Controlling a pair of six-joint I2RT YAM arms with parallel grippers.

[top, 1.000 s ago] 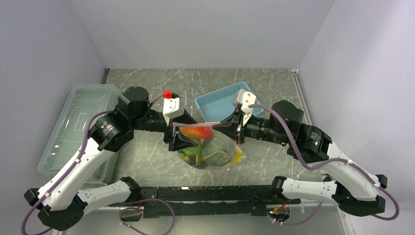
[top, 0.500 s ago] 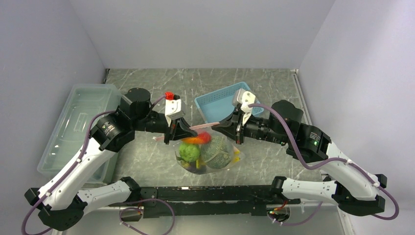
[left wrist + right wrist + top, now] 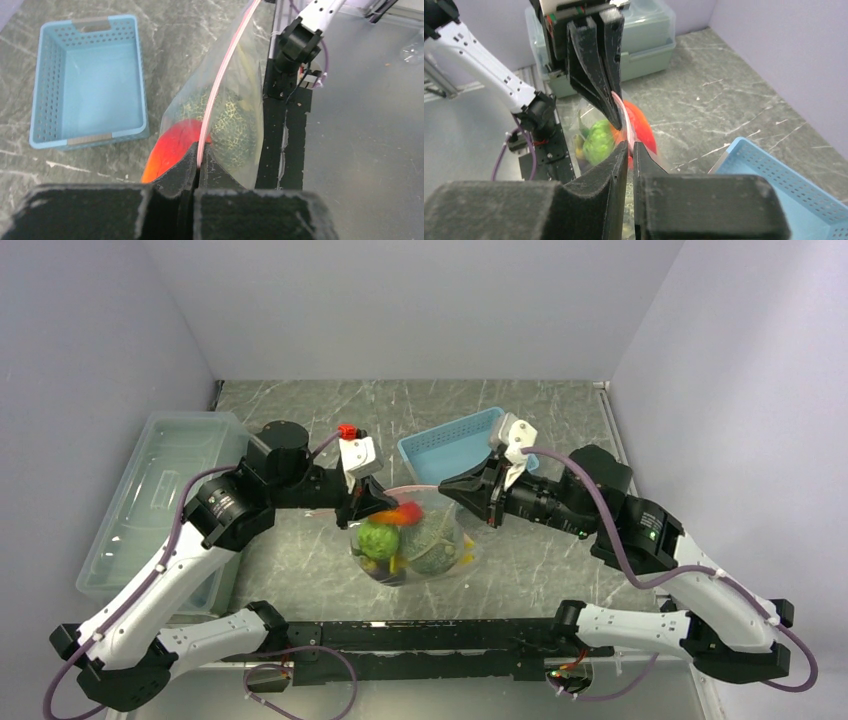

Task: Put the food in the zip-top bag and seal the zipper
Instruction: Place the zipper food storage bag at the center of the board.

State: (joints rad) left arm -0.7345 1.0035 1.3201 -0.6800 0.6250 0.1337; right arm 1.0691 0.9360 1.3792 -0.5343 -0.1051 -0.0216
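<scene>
The clear zip-top bag hangs just above the table between the two arms. Inside it are a red-orange fruit, a lime-green fruit, a dark green round fruit and bits of yellow. My left gripper is shut on the left end of the pink zipper, which runs away from its tips. My right gripper is at the bag's right end, its jaws a narrow gap apart. The strip ends right at its tips; contact cannot be told.
A light-blue basket stands just behind the bag, close to the right gripper. A large translucent bin sits at the left edge. The black rail of the arm bases runs just in front of the bag.
My left gripper has closed on the zipper's left end. My right gripper has parted its jaws a little. The bag has sagged lower and bulged.
</scene>
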